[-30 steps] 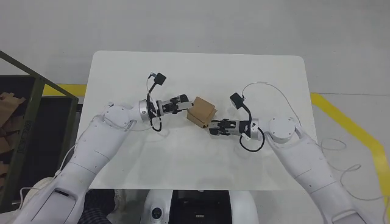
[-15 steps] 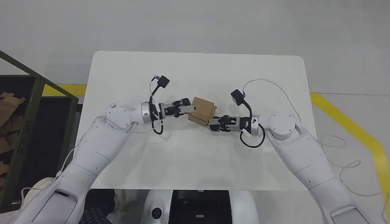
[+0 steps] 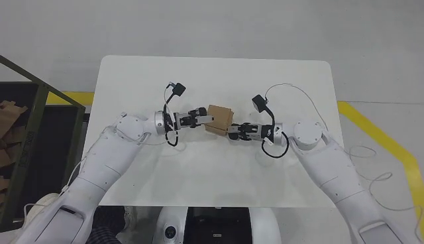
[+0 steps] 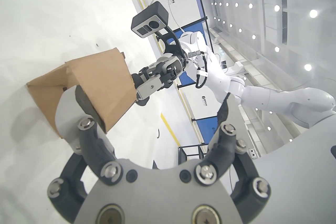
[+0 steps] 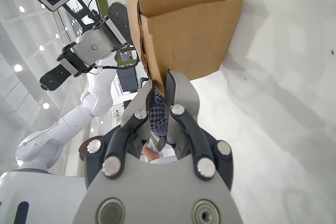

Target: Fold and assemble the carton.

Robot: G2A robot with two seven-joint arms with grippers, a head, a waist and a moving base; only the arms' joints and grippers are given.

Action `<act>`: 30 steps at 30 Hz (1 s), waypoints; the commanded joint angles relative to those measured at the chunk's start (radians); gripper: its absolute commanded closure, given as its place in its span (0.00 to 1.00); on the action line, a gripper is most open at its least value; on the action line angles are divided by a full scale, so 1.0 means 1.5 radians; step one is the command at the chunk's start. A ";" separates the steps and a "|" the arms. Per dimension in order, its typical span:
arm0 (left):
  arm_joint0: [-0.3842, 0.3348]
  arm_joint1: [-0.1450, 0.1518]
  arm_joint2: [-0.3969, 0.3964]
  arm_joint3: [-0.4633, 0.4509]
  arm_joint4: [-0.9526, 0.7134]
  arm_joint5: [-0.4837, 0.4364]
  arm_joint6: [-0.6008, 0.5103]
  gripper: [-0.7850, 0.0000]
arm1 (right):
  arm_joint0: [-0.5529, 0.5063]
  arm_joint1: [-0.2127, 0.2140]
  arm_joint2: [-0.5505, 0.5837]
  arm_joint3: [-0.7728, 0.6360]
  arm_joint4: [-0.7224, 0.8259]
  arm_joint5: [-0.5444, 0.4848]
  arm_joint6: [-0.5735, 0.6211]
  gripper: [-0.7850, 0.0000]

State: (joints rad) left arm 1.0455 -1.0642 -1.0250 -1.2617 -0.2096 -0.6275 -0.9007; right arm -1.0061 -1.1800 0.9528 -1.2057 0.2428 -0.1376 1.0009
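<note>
Brown corrugated cardboard carton (image 3: 219, 120) stood near the middle of the white table (image 3: 132, 78), already raised into a box shape. One side seam gaped slightly along a ragged edge. Right gripper (image 5: 159, 84) was almost closed, nipping a wall edge of the carton between its pads. Left gripper (image 4: 152, 100) was spread wide and grasped nothing: one pad (image 4: 85, 104) lay against the opposite face, the other hung clear in the air. Step judged: squaring and closing the sides, late in the task. Next move likely calls for pressing the loose panel flush against a steady pinch, without crushing the wall
</note>
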 commanded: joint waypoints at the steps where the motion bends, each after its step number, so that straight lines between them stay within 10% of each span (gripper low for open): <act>1: 0.001 0.000 -0.002 -0.002 0.006 0.001 0.003 0.00 | -0.001 0.001 0.003 0.000 0.000 -0.001 0.000 0.94; 16: 0.002 0.002 -0.008 -0.025 0.001 0.014 -0.014 0.00 | 0.004 -0.001 0.001 0.005 -0.003 0.001 -0.001 0.96; 30: 0.009 0.004 -0.040 0.015 0.128 -0.063 0.117 0.00 | 0.006 -0.003 0.001 0.015 -0.005 -0.001 -0.002 0.97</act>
State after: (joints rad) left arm 1.0613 -1.0571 -1.0901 -1.2496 -0.0128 -0.7309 -0.7200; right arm -0.9972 -1.1836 0.9553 -1.1841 0.2360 -0.1386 0.9976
